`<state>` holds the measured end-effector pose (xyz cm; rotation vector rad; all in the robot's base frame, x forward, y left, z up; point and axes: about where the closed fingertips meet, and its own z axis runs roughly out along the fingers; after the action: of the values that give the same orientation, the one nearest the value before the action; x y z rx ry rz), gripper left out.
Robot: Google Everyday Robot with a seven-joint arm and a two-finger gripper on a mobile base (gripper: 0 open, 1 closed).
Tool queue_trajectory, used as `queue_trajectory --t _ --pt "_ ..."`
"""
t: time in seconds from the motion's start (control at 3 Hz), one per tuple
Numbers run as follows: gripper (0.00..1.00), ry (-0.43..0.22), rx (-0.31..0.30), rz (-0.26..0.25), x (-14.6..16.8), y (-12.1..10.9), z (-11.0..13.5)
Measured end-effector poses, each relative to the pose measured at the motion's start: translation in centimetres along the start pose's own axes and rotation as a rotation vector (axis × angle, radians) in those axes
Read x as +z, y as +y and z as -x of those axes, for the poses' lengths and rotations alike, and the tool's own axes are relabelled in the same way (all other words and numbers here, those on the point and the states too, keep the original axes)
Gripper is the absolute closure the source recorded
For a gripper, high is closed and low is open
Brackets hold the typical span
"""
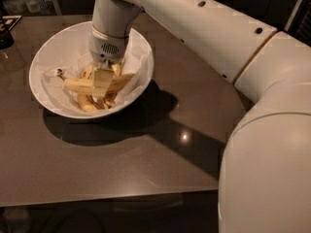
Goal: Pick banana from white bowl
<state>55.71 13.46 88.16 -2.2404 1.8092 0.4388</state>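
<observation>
Sitting inside white bowl (pixel 46 57), gripper (pixel 103 84) has fingers clamped across banana (pixel 77 86), which lies over the paper lining. Bowl rests on glossy brown desk (pixel 121 164); room behind is dark.

No readable text anywhere

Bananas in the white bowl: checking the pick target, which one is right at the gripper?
The longest pale yellow banana, lying crosswise in the glossy white bowl; the gripper overlaps its middle, while the shorter bananas lie around it.
</observation>
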Motion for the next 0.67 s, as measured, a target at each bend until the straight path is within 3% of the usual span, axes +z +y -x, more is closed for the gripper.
queue_trajectory --t 0.67 --pt "1.0 -0.094 -0.022 -0.096 -7.8 5.9 0.9"
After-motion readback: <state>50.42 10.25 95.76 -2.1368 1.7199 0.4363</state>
